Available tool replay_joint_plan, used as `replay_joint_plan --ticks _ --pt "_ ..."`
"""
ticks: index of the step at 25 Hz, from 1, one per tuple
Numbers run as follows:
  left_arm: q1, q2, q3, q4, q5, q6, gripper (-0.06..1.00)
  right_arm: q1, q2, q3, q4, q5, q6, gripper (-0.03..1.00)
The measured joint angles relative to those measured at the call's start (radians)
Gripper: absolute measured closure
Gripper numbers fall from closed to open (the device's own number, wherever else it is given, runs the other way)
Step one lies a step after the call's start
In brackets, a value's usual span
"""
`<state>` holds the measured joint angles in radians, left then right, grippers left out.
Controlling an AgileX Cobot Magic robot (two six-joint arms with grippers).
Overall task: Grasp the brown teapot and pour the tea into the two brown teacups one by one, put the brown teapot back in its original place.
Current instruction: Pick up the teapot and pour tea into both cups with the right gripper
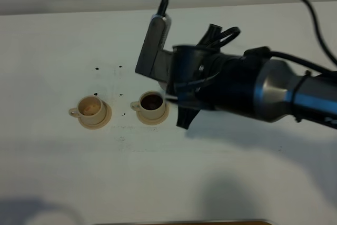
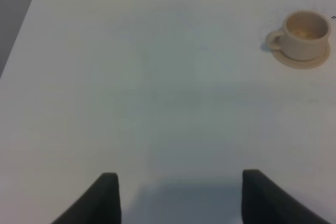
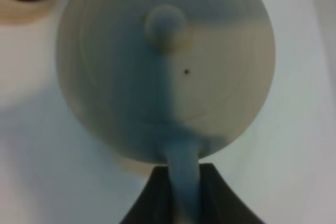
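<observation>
Right end effector (image 3: 181,187) clamped on teapot (image 3: 210,77) handle; teapot seemingly level, lid up, just beside tea-filled cup (image 1: 152,103). Second cup (image 1: 92,109) near it, pale inside. Dark specks (image 1: 97,69) on tabletop (image 1: 52,51) by both cups. Left end effector (image 2: 178,198) fingers apart over tabletop.

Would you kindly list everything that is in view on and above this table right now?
Table: one, white, under everything.
Teapot: one, pale tan with a knobbed lid, near the filled cup; shown only in the right wrist view.
Teacups on saucers: two, pale tan, side by side; left teacup pale inside, right teacup holding dark tea.
Dark spots: several, small, on the table around the cups.
Left tool: one, black, open, over bare table.
Right tool: one, black, shut on the teapot's handle.
</observation>
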<state>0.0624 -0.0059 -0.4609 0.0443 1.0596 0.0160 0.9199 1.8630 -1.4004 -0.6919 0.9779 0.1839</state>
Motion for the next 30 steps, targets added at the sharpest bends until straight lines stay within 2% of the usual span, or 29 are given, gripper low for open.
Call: replay_joint_plan --ticks 6,10,23,30 --pt "0.0 0.0 0.0 0.0 0.0 0.0 0.46 -0.028 -0.012 0.0 0.276 0.011 0.011 0.86" --pt "0.0 0.0 0.0 0.0 0.0 0.0 0.46 -0.069 -0.012 0.036 0.375 -0.042 0.014 0.86" --pt "0.0 0.0 0.0 0.0 0.0 0.0 0.46 -0.162 -0.003 0.21 0.483 -0.324 0.072 0.86" --pt "0.0 0.0 0.0 0.0 0.0 0.0 0.46 -0.172 0.004 0.218 0.484 -0.339 0.073 0.86"
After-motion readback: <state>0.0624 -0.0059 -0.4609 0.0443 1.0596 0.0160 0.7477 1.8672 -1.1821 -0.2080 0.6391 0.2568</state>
